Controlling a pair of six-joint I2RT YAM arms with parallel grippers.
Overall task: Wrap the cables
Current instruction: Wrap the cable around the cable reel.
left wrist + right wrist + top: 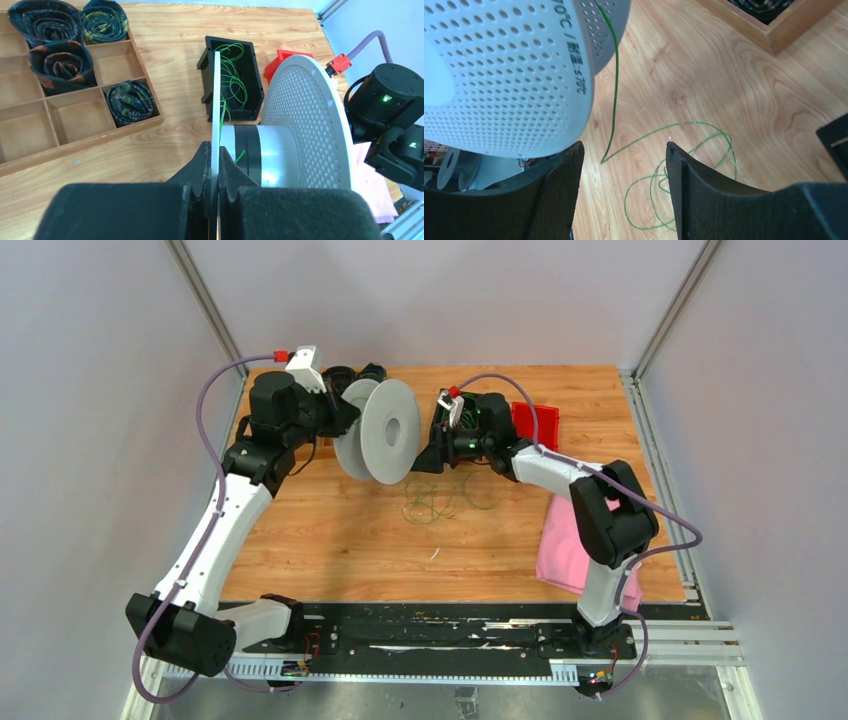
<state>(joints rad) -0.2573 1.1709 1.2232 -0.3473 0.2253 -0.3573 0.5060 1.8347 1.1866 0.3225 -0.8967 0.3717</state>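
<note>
Open tabletop [330, 540] lies in front of the spool [390, 430], crossed by thin cable loops [440, 502]. A black bin [255, 80] crowds the spool's right side, a wooden tray [90, 140] its left.

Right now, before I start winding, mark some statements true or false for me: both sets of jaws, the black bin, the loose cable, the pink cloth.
1. The left jaws are shut on the grey spool's flange. True.
2. The right jaws are clamped shut. False: they stand open, a green cable passing between them.
3. The black bin is empty. False: green cables lie in it.
4. Loose cable loops lie on the table near the spool. True.
5. The pink cloth lies under the left arm. False: it lies by the right arm.
</note>
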